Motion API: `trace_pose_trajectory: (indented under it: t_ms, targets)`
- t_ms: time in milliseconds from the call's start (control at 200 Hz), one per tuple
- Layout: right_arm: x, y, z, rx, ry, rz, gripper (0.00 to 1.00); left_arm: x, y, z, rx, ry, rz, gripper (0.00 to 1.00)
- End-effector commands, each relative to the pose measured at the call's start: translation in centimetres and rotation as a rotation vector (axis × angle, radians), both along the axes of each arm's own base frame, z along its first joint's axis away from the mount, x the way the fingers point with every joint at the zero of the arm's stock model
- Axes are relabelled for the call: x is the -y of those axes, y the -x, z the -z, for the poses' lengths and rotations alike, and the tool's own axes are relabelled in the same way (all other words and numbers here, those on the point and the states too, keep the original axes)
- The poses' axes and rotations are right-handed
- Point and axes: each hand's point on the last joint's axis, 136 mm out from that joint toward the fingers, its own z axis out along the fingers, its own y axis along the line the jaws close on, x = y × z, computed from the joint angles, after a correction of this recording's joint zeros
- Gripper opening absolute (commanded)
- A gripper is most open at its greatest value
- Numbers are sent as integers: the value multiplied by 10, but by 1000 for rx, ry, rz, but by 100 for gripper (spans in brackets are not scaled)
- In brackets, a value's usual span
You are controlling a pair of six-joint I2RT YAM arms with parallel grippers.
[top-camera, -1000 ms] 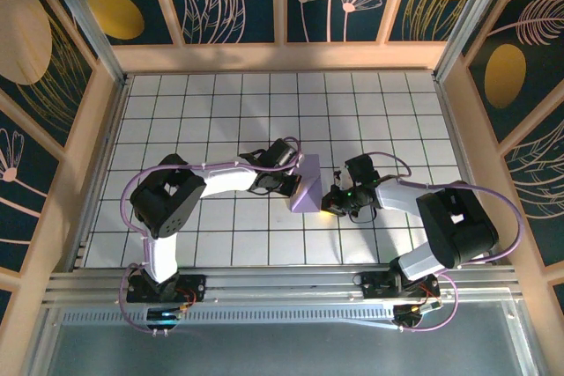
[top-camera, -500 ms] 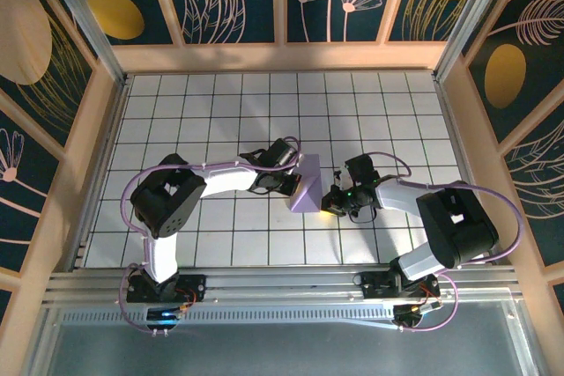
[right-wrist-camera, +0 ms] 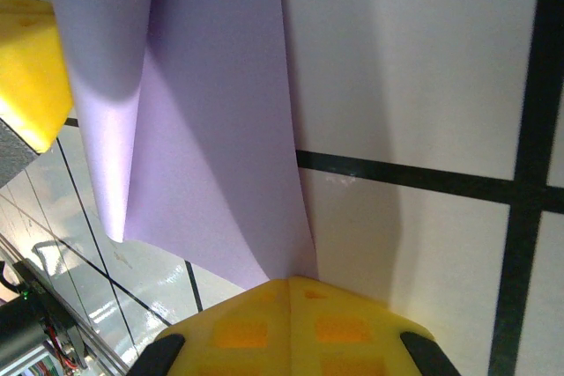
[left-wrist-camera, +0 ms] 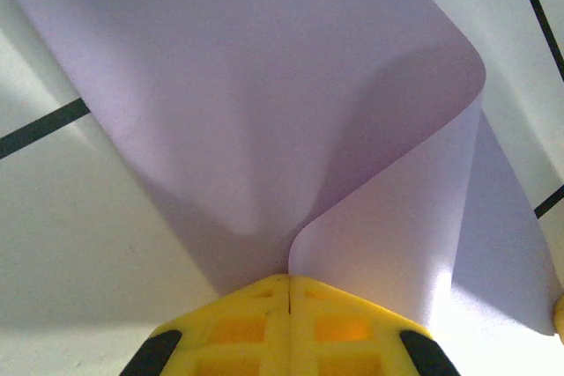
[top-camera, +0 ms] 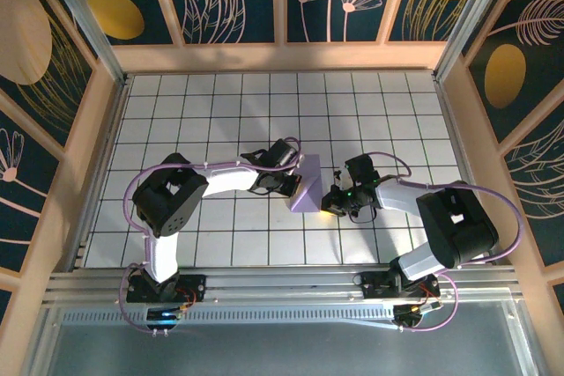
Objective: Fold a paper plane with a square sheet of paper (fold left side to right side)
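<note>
The thin lavender square sheet of paper [top-camera: 308, 191] sits near the middle of the white table with black grid lines [top-camera: 220, 103], between the two arms. In the top view it appears as a partly folded, roughly triangular shape, narrower at the far end and wider at the near end.

Left tool [top-camera: 295, 180]: positioned at the left edge of the sheet. In the left wrist view, its yellow fingers [left-wrist-camera: 229, 323] are pressed together with no gap. The sheet [left-wrist-camera: 264, 85] runs into the seam between them, so the tool is clamped on the paper. At this point the paper is raised off the table and curls over toward the right in a soft, uncreased bend.

Right tool [top-camera: 331, 201]: positioned at the near right corner of the sheet. In the right wrist view, its fingers [right-wrist-camera: 352, 323] are likewise closed, meeting on a corner of the sheet [right-wrist-camera: 211, 173]. From that corner the paper extends away, with one layer rolled over another along its left side. A yellow finger of the left tool [right-wrist-camera: 31, 77] is visible against the sheet at the upper left.
</note>
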Motion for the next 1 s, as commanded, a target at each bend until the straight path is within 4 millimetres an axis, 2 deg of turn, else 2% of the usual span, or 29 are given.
trace_pose_trajectory:
  t_ms: [0,170,300,495,631,996]
  targets:
    - [15,5,12,-20,88,30,0,-5,2,13,-36,-32,15,0]
    - [-4,-15,-40,105,-63,22,0,-5,4,18,-48,-38,18,0]
    - [-15,-25,-62,154,-158,41,0,-6,4,20,-52,-45,18,0]
    - [-30,-49,-67,178,-216,97,0,-6,4,19,-52,-42,18,0]
    - [-44,-60,-63,175,-219,90,0,-6,5,19,-52,-43,18,0]
    - [-56,-69,-37,135,-182,81,0,-6,5,19,-57,-41,20,0]
